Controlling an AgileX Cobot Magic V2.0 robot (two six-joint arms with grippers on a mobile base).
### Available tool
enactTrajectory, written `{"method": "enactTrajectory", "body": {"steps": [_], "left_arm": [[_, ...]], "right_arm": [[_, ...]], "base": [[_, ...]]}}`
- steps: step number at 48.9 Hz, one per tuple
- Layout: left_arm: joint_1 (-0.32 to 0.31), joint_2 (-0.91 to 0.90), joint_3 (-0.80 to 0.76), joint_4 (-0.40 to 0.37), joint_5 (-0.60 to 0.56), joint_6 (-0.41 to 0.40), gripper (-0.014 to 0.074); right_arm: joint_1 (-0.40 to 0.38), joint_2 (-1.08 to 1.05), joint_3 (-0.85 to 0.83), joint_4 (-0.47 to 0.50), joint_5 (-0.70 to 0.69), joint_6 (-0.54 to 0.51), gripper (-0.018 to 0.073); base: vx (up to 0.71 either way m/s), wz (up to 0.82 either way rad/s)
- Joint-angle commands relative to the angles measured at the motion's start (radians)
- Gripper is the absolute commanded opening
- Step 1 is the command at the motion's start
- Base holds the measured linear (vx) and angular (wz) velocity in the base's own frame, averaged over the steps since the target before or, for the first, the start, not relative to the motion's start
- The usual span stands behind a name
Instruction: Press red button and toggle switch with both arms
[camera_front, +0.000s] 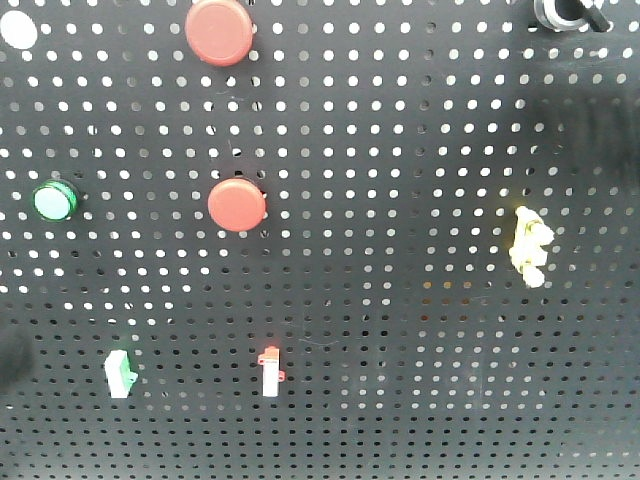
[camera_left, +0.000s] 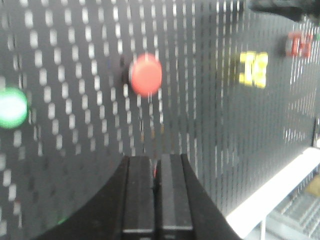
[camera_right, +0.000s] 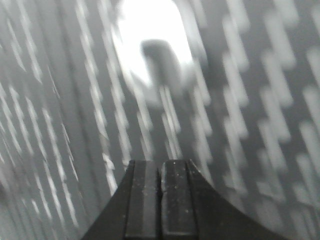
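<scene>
Two round red buttons sit on the black pegboard (camera_front: 400, 150), one at the top (camera_front: 218, 30) and one in the middle (camera_front: 237, 205). The toggle switch (camera_front: 560, 12) shows at the top right edge, silver ring and black lever. In the left wrist view my left gripper (camera_left: 156, 159) is shut and empty, pointing at the board below a red button (camera_left: 146, 75), apart from it. In the right wrist view my right gripper (camera_right: 161, 162) is shut and empty, below the blurred bright toggle switch (camera_right: 152, 50). Both grippers appear as dark blurs in the front view.
A green lit button (camera_front: 54, 200) sits left of the middle red button. A yellow switch (camera_front: 528, 245) is on the right, with a green-tipped white switch (camera_front: 118, 373) and a red-tipped one (camera_front: 270, 372) lower down. A dark blur (camera_front: 10, 360) touches the left edge.
</scene>
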Motion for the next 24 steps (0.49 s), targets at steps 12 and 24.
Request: {"method": "enactTrajectory", "body": {"steps": [12, 24], "left_arm": [[-0.005, -0.247, 0.265, -0.013, 0.006, -0.009, 0.0002], [-0.005, -0.418, 0.397, -0.017, 0.049, -0.017, 0.0002]], "right_arm": [[-0.004, -0.435, 0.383, -0.107, -0.097, -0.078, -0.0003], [-0.004, -0.818, 0.685, -0.189, -0.098, -0.116, -0.0003]], "base": [[0.00, 0.00], [0.00, 0.00]]}}
